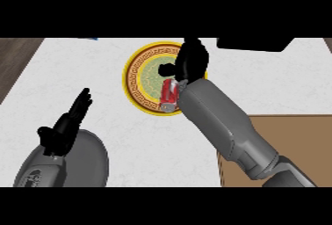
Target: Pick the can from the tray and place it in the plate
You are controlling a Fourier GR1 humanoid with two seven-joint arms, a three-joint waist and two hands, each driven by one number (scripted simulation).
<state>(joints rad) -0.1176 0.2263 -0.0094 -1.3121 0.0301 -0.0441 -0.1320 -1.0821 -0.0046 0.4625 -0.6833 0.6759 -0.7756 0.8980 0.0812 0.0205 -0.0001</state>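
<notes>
A red can (170,93) lies on its side on the round plate (139,77), which has a yellow patterned rim and a green centre. My right hand (189,61) hovers over the plate just beyond the can, fingers relaxed and nothing held; the right forearm hides the can's right side and part of the plate. At the lower left my left hand (68,123) rests open, fingers pointing up, well apart from the plate. The brown tray (285,127) shows at the right, partly behind the right forearm.
A black object (253,43) sits at the counter's far edge, right of the plate. The white counter ends in a dark wooden strip (16,61) at the left.
</notes>
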